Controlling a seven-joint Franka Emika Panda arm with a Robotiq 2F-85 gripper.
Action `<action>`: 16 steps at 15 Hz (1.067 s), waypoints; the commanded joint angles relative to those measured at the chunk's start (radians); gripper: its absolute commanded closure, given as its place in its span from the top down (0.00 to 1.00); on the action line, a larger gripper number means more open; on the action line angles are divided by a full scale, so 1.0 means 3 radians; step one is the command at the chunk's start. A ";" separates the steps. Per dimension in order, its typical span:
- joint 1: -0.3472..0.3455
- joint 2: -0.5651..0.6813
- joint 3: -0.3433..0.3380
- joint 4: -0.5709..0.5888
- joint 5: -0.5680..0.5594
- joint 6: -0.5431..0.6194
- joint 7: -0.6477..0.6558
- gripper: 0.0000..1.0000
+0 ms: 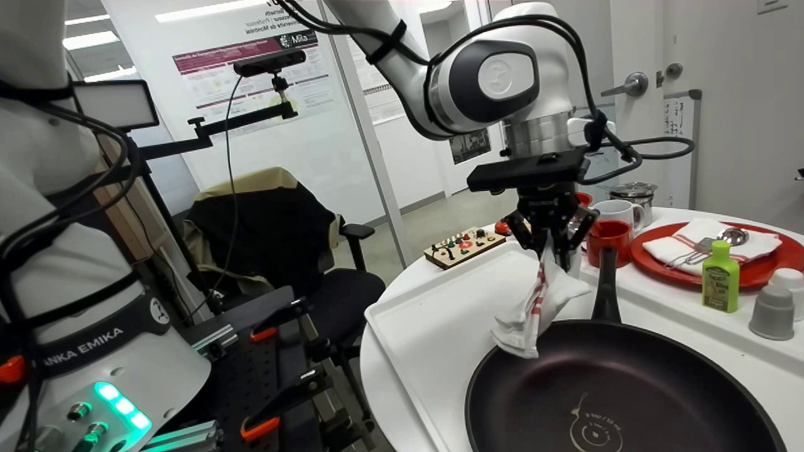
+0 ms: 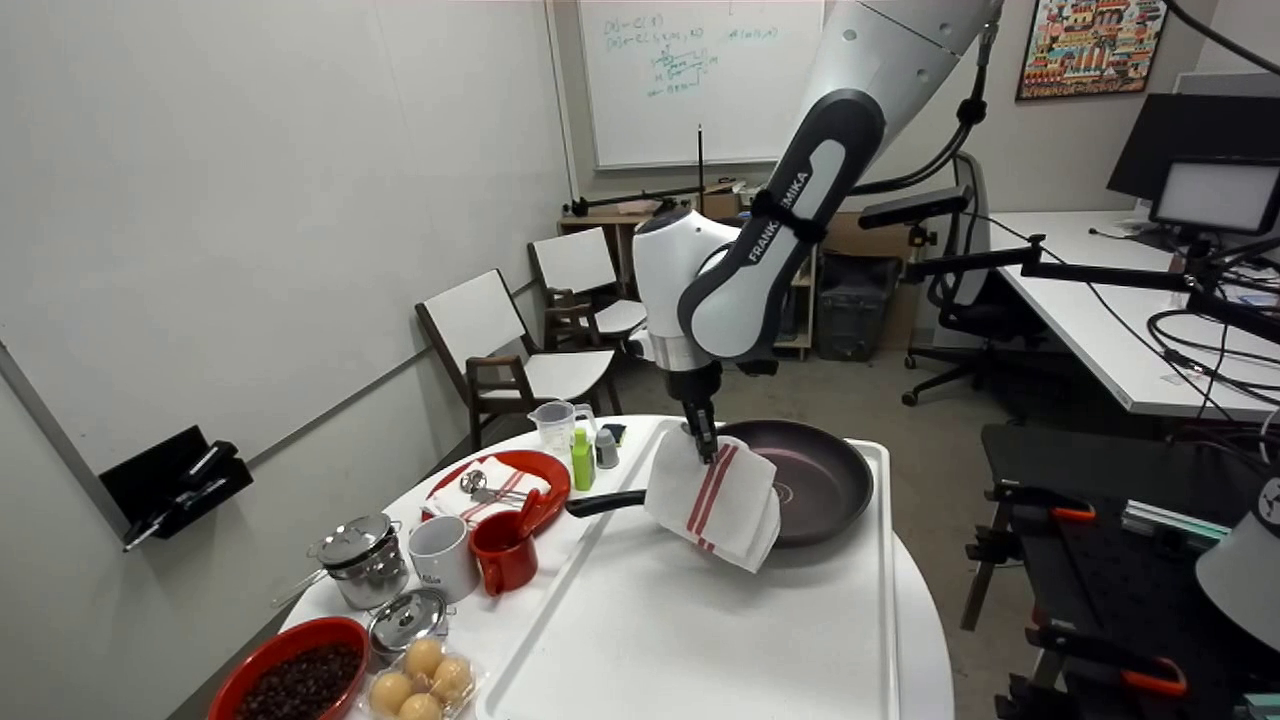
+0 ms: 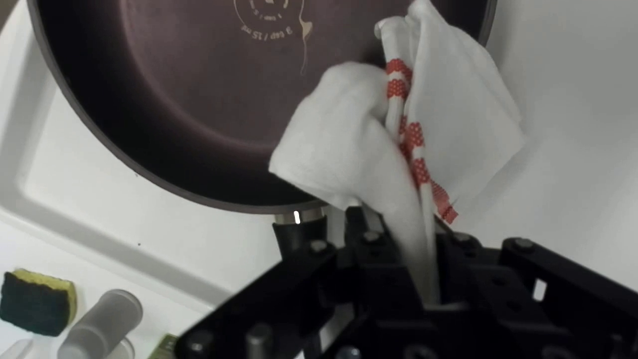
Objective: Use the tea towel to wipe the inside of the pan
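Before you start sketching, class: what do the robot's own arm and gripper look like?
The arm is white and rounded, with dark joint covers and a silvery collar near the gripper. Strapped-on black cables run along it. A dark band reads FRANKA EMIKA, partly strapped over. That gripper is black, with angular, jointed fingers.

Pan (image 2: 818,478) on far end of tray (image 2: 690,640) in an exterior view, handle (image 2: 605,502) leftward, tea towel (image 2: 728,508) over pan's near left rim, plate (image 2: 556,477) left of tray, mugs (image 2: 508,562) nearer than plate
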 commanded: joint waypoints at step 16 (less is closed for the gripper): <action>-0.0369 0.0532 -0.0204 0.0429 0.0472 -0.0250 0.0400 0.07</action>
